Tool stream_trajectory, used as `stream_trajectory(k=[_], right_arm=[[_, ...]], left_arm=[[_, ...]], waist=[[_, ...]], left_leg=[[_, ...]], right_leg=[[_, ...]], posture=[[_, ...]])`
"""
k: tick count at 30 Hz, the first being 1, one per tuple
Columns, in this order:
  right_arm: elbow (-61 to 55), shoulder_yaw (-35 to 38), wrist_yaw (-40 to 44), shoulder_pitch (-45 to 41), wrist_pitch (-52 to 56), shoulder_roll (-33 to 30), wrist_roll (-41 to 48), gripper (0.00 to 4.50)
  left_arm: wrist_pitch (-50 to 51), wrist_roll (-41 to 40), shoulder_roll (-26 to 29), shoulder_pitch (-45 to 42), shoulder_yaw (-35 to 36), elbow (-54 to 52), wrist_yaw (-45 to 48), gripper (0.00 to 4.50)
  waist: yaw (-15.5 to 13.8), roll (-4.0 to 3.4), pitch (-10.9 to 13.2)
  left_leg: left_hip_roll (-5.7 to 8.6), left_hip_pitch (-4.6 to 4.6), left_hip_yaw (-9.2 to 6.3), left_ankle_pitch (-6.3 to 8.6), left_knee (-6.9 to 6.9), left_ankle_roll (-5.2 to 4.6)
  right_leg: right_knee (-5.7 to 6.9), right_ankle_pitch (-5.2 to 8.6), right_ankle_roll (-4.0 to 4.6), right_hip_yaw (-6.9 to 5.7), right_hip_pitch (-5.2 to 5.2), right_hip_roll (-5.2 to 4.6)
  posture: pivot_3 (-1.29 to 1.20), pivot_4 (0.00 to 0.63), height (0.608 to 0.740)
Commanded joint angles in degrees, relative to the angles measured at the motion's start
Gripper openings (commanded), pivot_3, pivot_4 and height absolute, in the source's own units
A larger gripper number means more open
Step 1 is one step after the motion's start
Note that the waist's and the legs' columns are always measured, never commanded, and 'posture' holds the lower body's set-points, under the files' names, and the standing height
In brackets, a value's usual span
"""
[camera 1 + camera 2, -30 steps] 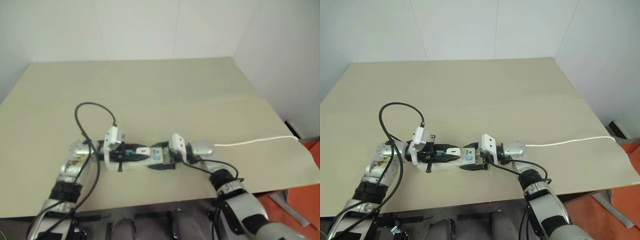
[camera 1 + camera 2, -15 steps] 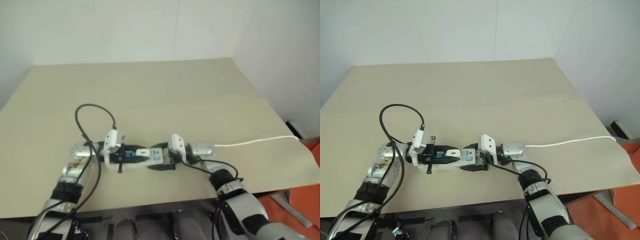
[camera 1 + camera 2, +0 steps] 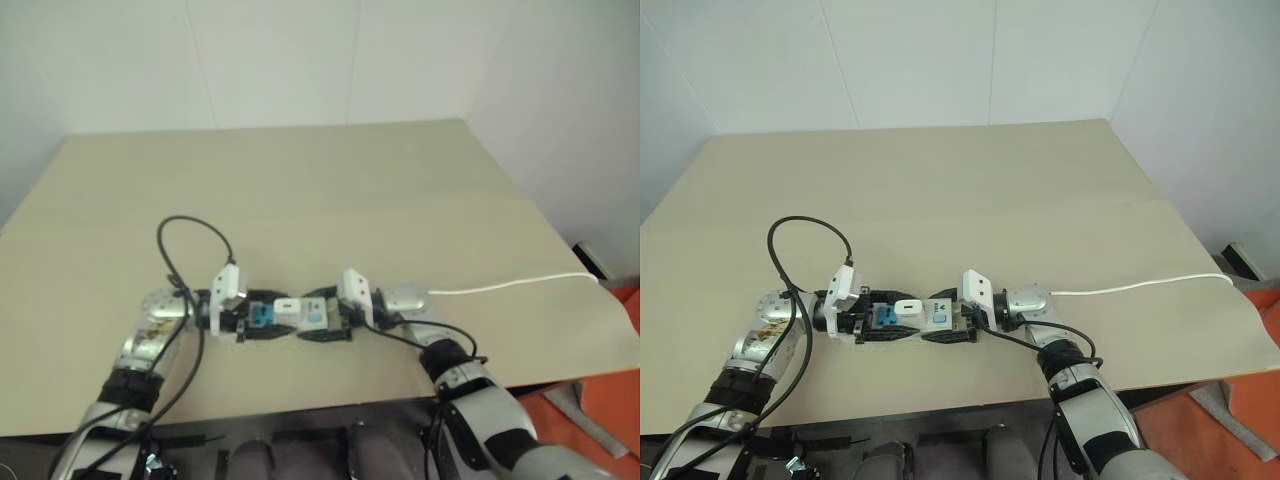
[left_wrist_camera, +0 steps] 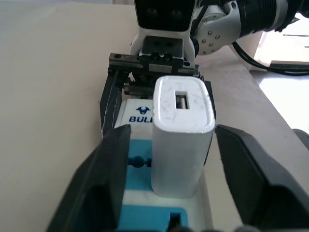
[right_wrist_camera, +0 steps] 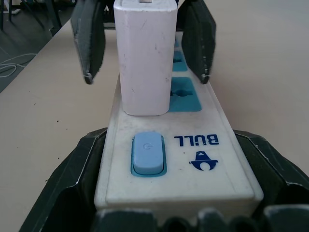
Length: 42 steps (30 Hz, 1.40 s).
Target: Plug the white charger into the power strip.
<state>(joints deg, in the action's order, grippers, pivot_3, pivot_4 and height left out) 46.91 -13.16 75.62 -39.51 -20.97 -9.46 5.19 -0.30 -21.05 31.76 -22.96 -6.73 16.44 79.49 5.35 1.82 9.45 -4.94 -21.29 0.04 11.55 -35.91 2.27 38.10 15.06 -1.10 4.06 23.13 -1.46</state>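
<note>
The white charger point(image 4: 182, 140) stood upright in the power strip point(image 5: 173, 145), seated in the socket nearest the blue switch point(image 5: 148, 154), with bare blue sockets running on beyond it. The strip lay flat on the table point(image 3: 970, 190) near its front edge, and a thin white cord point(image 3: 1140, 285) ran off toward the table's right side. The left gripper point(image 4: 171, 193) had its jaws spread, one finger on each side of the charger with a clear gap to both, so it gripped nothing. The right gripper point(image 5: 174, 193) flanked the switch end of the strip, its two fingers set wide against the strip's sides and bracing it. By the look of it the plugging-in was done and the step in hand was letting go. The next move called for drawing the left gripper straight back without brushing the charger, then freeing the strip from the right one.
</note>
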Motion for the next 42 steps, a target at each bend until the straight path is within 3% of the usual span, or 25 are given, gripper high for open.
stream_trajectory(k=[1, 2, 10, 12, 14, 26, 32, 42], right_arm=[[0.76, -1.73, 1.16, 0.66, 0.59, -0.09, -1.46, 3.43], [0.85, -1.73, 1.15, 0.60, 0.55, -0.04, -1.47, 3.43], [1.34, -2.01, 0.86, 0.48, 0.30, 0.56, -1.82, 3.43], [1.46, -1.93, -0.26, 0.38, 0.00, 0.65, -2.25, 4.17], [1.77, -1.99, 0.14, 0.10, 0.27, 0.57, -2.31, 4.46], [-4.90, -0.11, 0.69, 1.28, 0.58, -2.75, -0.87, 4.46], [-16.06, 2.01, 2.72, 3.96, 4.76, -8.33, 3.37, 4.46], [-28.70, 6.42, 2.98, 5.98, 13.44, -18.71, 9.32, 4.46]], left_arm=[[0.41, 1.37, -0.40, 1.28, -0.70, 1.58, -0.22, 4.20], [0.39, 1.22, -0.50, 1.09, -0.51, 1.48, -0.34, 4.47], [6.20, -1.86, 4.36, -3.56, 0.99, -8.86, 3.18, 4.47], [7.33, -3.95, 5.30, -4.99, 2.93, -10.60, 3.39, 4.50], [8.70, -5.46, 6.07, -5.71, 4.38, -11.65, 3.25, 4.50], [9.02, -8.13, 10.74, -2.97, 10.29, -15.97, 2.57, 4.50], [15.00, -8.22, 15.21, 1.05, 12.27, -20.07, -1.25, 4.50], [22.97, -9.46, 23.00, 14.74, 21.97, -29.23, -7.46, 4.50]], waist=[[0.00, -0.02, -0.01], [0.00, -0.02, -0.01], [0.12, 0.03, 0.03], [0.11, 0.04, 0.04], [0.17, 0.05, 0.04], [-0.06, 0.09, 0.20], [-1.40, 0.10, 0.28], [-1.61, 0.17, 0.56]], left_leg=[[0.00, 0.00, 0.00, 0.00, 0.00, 0.00], [0.00, 0.00, 0.00, 0.00, 0.00, 0.00], [-0.01, -0.12, -0.01, 0.00, 0.01, 0.00], [-0.01, -0.13, -0.01, 0.00, 0.01, 0.00], [-0.01, -0.13, -0.01, 0.00, 0.01, 0.00], [-0.01, -0.17, -0.01, 0.00, 0.02, 0.00], [0.01, -1.17, -0.01, -0.01, -0.10, 0.01], [0.00, -1.20, 0.01, 0.00, -0.08, 0.01]], right_leg=[[0.00, 0.00, 0.00, 0.00, 0.00, 0.00], [0.00, 0.00, 0.00, 0.00, 0.00, 0.00], [-0.02, 0.00, 0.00, 0.00, 0.12, 0.02], [-0.03, 0.00, 0.00, -0.01, 0.12, 0.02], [-0.04, 0.00, 0.00, 0.00, 0.11, 0.01], [-0.07, 0.00, 0.00, -0.01, 0.15, 0.01], [-0.01, -0.03, 0.02, -0.01, 1.10, -0.03], [-0.04, -0.03, 0.01, -0.01, 1.17, -0.05]], posture=[[0.00, 0.150, 0.740], [0.00, 0.150, 0.740], [0.00, 0.150, 0.740], [0.00, 0.150, 0.740], [0.00, 0.150, 0.740], [0.00, 0.150, 0.740], [0.00, 0.150, 0.740], [0.00, 0.150, 0.740]])
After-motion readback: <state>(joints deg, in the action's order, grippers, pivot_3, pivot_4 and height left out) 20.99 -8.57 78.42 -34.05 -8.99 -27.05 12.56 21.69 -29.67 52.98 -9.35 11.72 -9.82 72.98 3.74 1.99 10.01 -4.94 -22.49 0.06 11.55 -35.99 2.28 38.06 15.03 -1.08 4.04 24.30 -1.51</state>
